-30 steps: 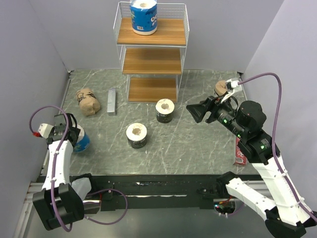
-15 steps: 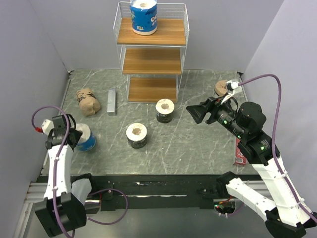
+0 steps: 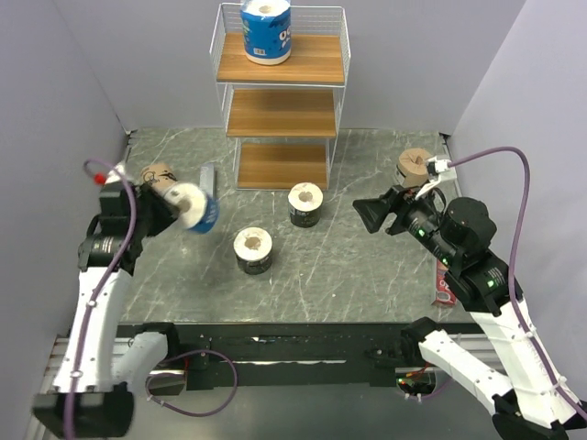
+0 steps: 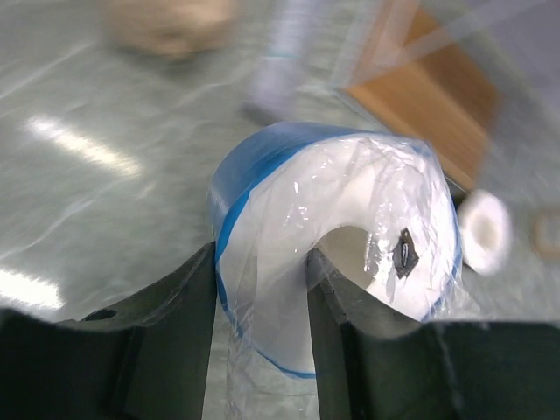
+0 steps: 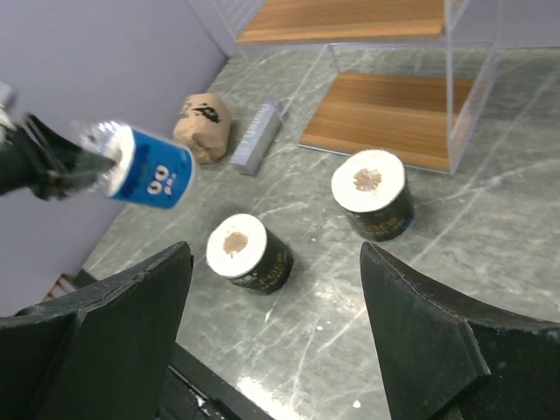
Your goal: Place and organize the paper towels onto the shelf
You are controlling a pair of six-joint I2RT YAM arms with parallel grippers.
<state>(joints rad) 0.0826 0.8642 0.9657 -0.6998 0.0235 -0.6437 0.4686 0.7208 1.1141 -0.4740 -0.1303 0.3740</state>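
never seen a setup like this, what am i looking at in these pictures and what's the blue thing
Two robot arms are bolted at the near edge of a table. The wide picture looks down from above and behind them. The other two come from a camera on each wrist, so the dark shapes below are that arm's fingers. The left gripper is shut on a blue-and-white paper towel roll, held off the table. The right gripper is open and empty. On the table: two black rolls, two tan rolls, a grey bar, a red packet and a shelf with another blue-and-white roll on its top tier.
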